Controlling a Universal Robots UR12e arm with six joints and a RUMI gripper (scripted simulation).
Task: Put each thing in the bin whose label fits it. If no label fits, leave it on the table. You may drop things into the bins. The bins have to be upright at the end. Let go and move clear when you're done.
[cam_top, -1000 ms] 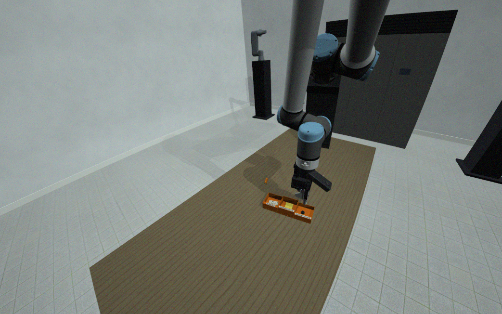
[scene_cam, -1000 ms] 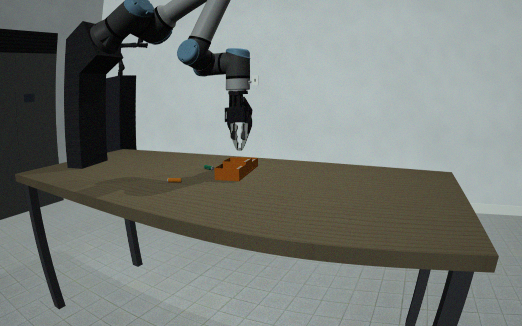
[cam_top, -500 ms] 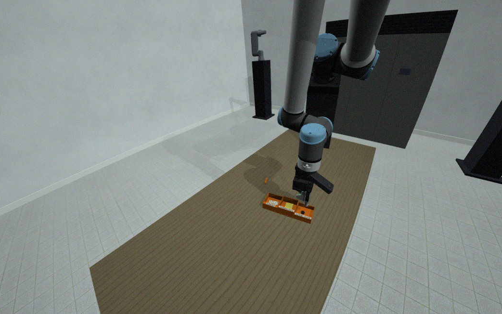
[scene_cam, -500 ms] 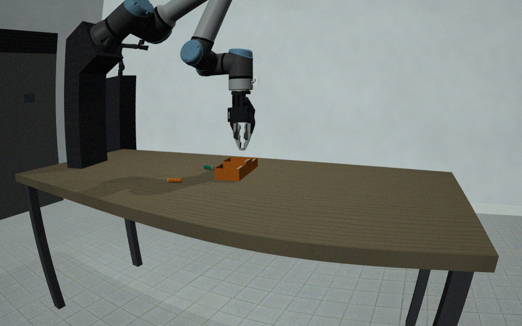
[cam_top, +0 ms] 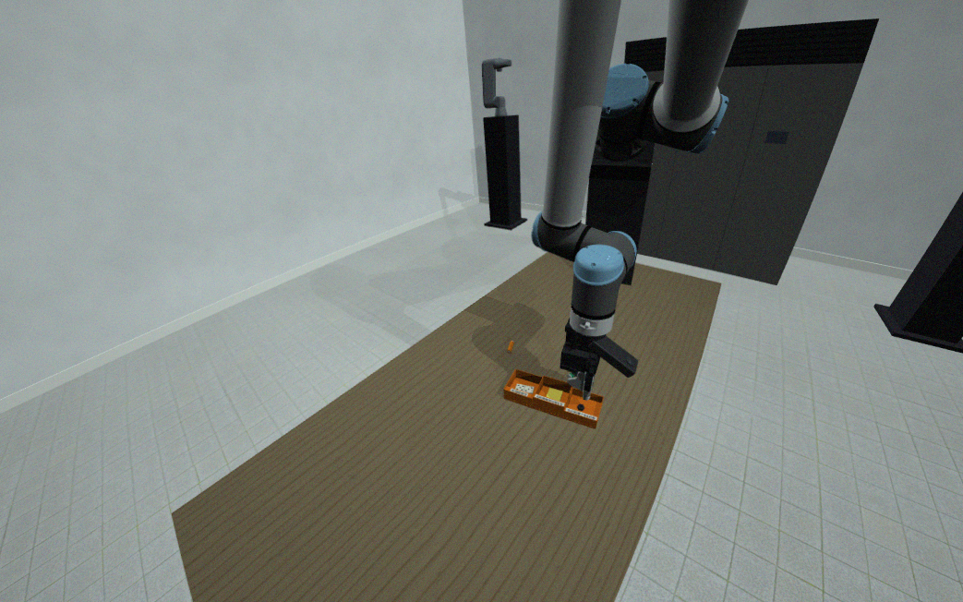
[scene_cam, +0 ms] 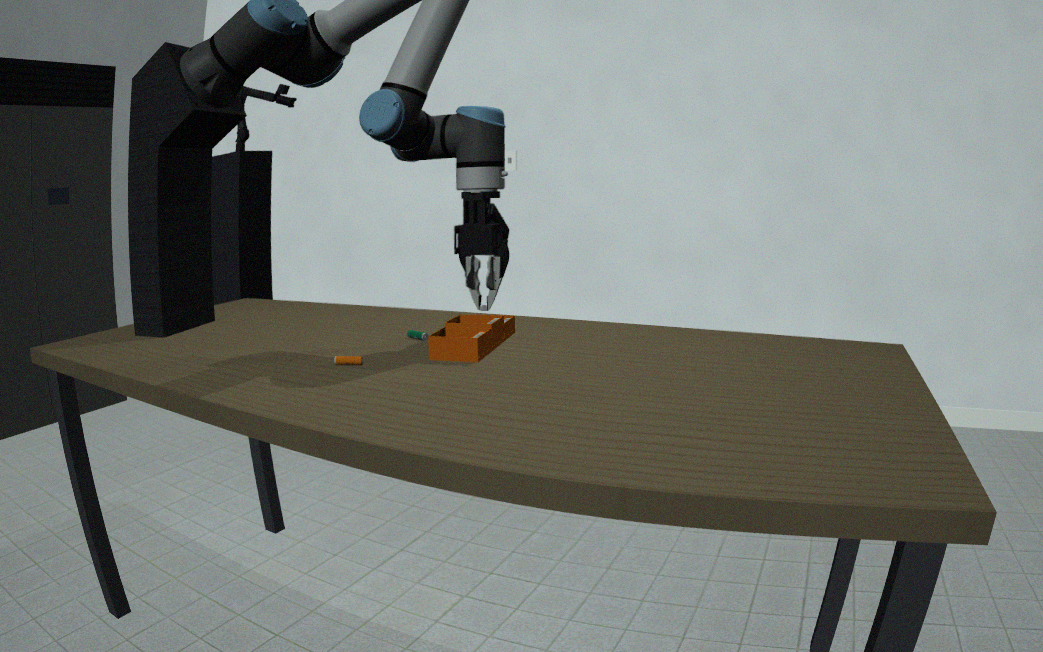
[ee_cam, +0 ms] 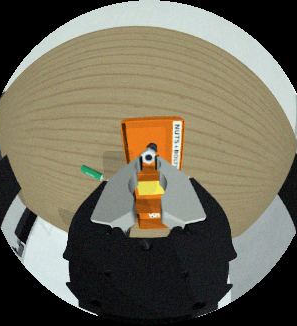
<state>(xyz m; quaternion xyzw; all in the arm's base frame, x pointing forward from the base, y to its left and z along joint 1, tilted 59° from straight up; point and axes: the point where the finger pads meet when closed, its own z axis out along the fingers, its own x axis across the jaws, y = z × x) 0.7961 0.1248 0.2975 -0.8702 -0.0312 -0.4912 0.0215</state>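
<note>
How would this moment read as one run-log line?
gripper: shut on small grey part | position: above orange bin tray, NUTS+BOLTS end | on table: green cylinder, orange cylinder

Orange 3-compartment bin tray (cam_top: 512, 394), upright on table; end bin labelled NUTS+BOLTS. Small grey bolt-like part (ee_cam: 148, 156) pinched above that bin. Green cylinder (scene_cam: 416, 334) lying just beside tray. Orange cylinder (scene_cam: 347, 359) lying further off.

Robot lab: pedestal-mounted arm (scene_cam: 420, 56) (bare tiled room).
</note>
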